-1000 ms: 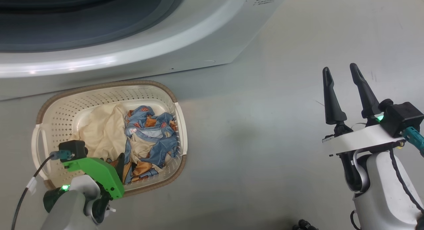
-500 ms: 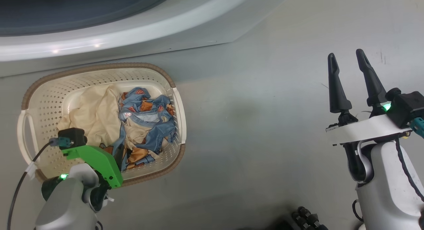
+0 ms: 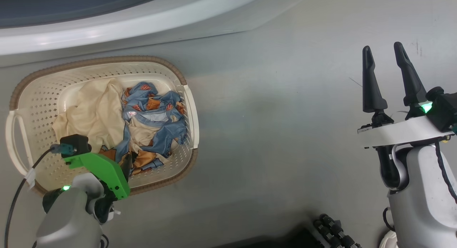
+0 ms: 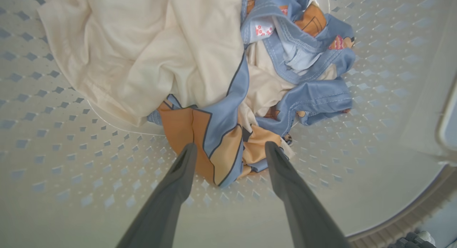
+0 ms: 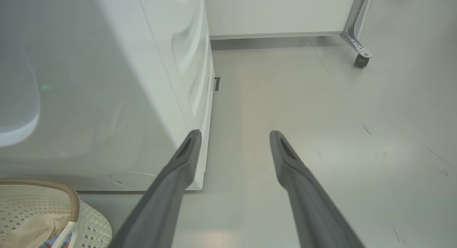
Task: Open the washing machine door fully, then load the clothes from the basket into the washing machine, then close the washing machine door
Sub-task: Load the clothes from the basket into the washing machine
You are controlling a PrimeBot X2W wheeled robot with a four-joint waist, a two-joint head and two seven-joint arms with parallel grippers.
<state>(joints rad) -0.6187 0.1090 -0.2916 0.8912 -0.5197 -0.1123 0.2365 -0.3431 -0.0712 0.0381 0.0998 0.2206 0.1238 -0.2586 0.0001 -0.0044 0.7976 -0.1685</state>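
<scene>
Hovering with its 2 long dark fingers spread wide, the robot's left gripper (image 4: 230,148) points down into the small cream perforated plastic basket with a brown woven-look rim (image 3: 96,60). Its tips straddle an orange-brown and light-blue fold at the near edge of the soft printed garments (image 4: 221,112), and nothing is pinched. Whether the tips touch the cloth cannot be told. A plain cream cloth piece (image 4: 142,44) lies on the left of the same heap. The basket stands on the pale grey floor (image 3: 285,115), just in front of the big white front-loading washing machine (image 3: 142,19).

Well to the right, the right gripper (image 3: 382,48) is also spread and empty, held above bare floor.

Over the last 1 second the whole head view has slid, with basket, washer and floor marks all drifting together, so the camera has moved and not the laundry. The garments keep the same folds, and both grippers are as wide as before. This looks like the robot settling over the basket for a pick. Loading looks unstarted, with the clothes heaped in the basket, and the next move calls for lowering and closing on that near fold.
</scene>
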